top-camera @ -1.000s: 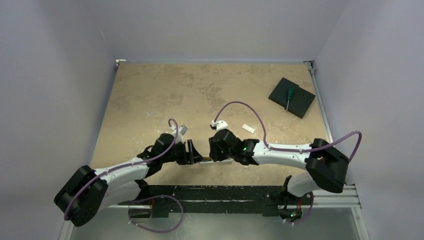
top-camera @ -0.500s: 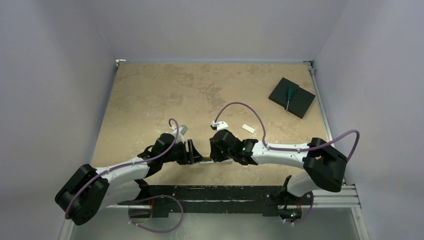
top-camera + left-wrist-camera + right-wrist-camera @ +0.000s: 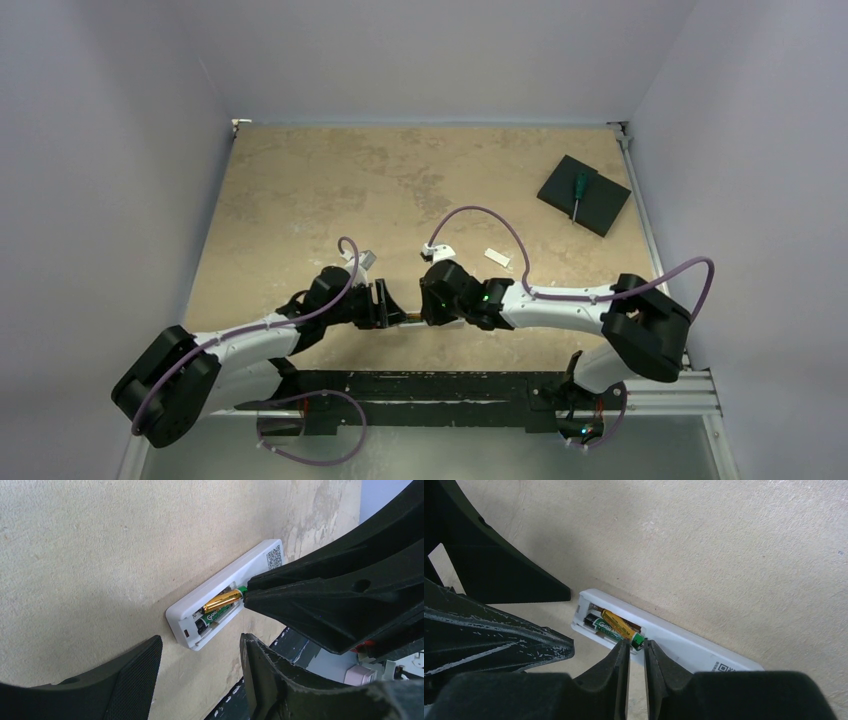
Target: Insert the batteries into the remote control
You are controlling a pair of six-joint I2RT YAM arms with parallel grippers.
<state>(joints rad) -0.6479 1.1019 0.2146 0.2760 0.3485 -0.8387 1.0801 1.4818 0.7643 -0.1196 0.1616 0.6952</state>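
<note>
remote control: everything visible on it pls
The remote control is a slim white plastic bar lying back-up and flat on the tan table. Its battery recess is uncovered, holding a green-black cell and a tilted gold cell. A QR label marks the other end. The right gripper, tips close together, sits at the cells' end.

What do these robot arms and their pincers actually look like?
The left arm and right arm are white tubes between black joints, each trailing a purple cable. A green light glows on the right arm. The left gripper and right gripper have two black wedge-shaped fingers; the left's pads are mesh-textured.
</note>
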